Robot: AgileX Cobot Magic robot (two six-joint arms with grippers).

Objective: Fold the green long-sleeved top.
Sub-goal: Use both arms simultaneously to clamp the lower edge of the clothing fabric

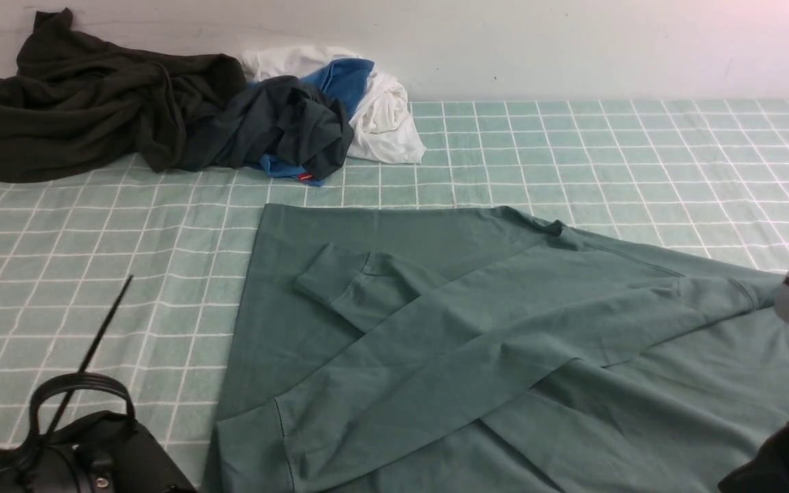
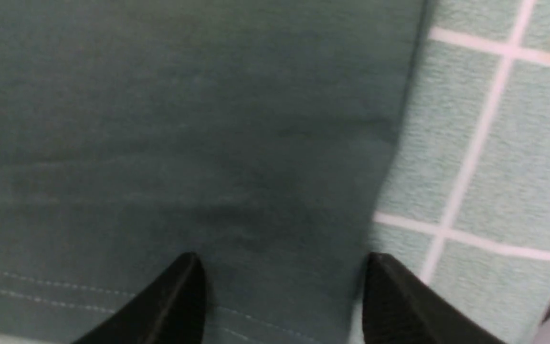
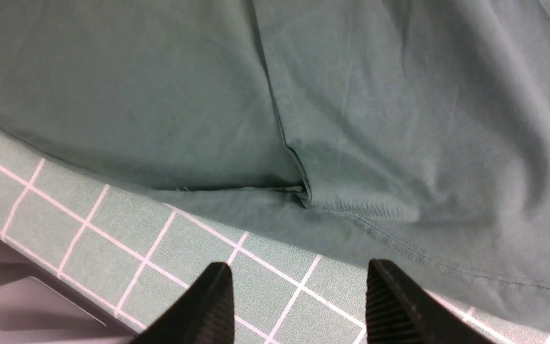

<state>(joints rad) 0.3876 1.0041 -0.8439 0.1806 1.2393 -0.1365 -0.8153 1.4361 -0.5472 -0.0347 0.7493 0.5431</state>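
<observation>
While spread flat on pale-green white-gridded cloth (image 1: 572,150): sage-green long-sleeved cotton top (image 1: 470,329), sleeves crossed.
Lies directly under left gripper (image 2: 283,260), fingers wide apart, empty; just ahead of right gripper (image 3: 298,267), likewise parted, gripping nothing.

1. A very dark olive-black garment (image 1: 86,103) lies crumpled far left, against the white wall (image 1: 572,48).
2. Touching it, a dark charcoal garment (image 1: 285,127) is bunched over blue and white clothes (image 1: 384,116).
3. A pale green cloth (image 1: 607,150) with white grid lines lies spread under them all.
</observation>
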